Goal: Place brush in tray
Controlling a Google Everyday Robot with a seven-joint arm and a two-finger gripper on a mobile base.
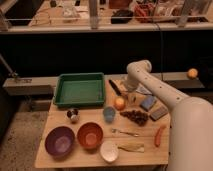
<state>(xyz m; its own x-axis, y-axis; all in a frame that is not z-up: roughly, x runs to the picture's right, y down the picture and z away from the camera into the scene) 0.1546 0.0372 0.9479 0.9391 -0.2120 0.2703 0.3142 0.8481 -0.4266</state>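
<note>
The brush [115, 88], slim and dark, lies on the wooden surface [145, 137] just right of the green tray [80, 92]. It is probably light and stiff, best pinched mid-handle across its narrow width. The end effector [131, 95] hangs just beside it; I cannot tell whether it is open or closed.

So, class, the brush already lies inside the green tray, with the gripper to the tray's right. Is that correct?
Not quite. The camera view shows the green tray empty; the brush lies on the table beside its right rim. The gripper is indeed to the tray's right.
</note>
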